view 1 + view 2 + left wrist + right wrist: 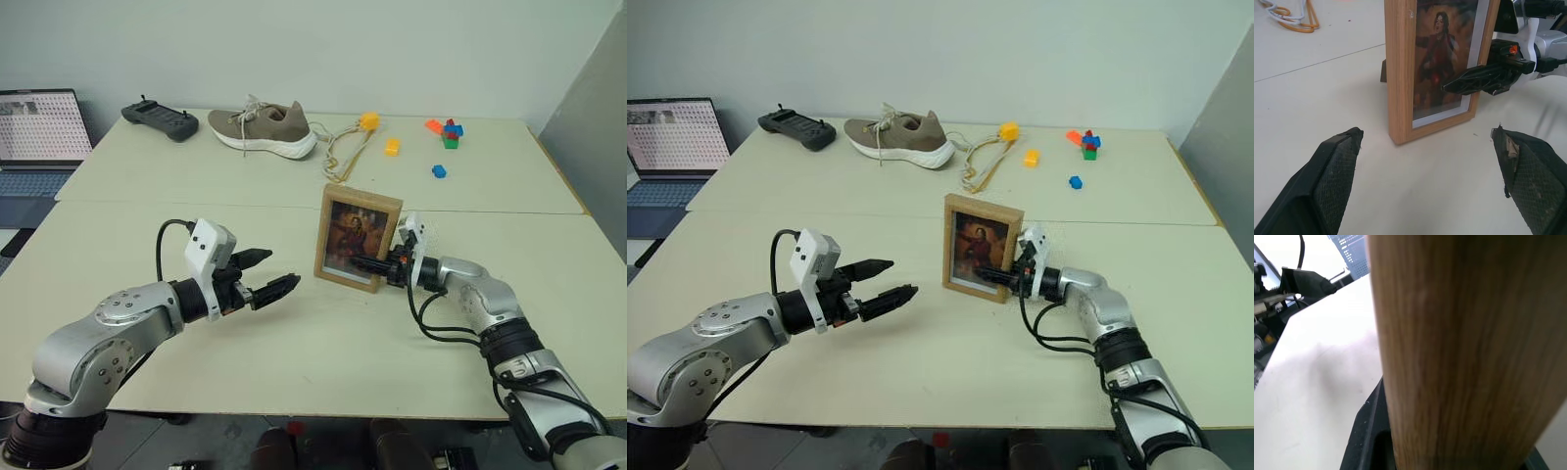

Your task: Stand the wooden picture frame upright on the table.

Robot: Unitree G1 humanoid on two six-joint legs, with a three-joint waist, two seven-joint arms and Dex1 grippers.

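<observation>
Standing upright near the counter (294,372) seam: wooden picture frame (357,238), right edge being pinched by right hand (375,264). Left hand (266,277) gaping wide, empty, well apart. Probably best easing the pinch off slowly, checking the rear stand is bearing.

I'm working in what looks like a robotics lab or test room. My pale table (294,343) stands against a bare wall, with an open laptop (39,132) far left, a handheld controller (159,120), a lone sneaker (263,128) and scattered toy blocks (449,132) along the far side.
</observation>
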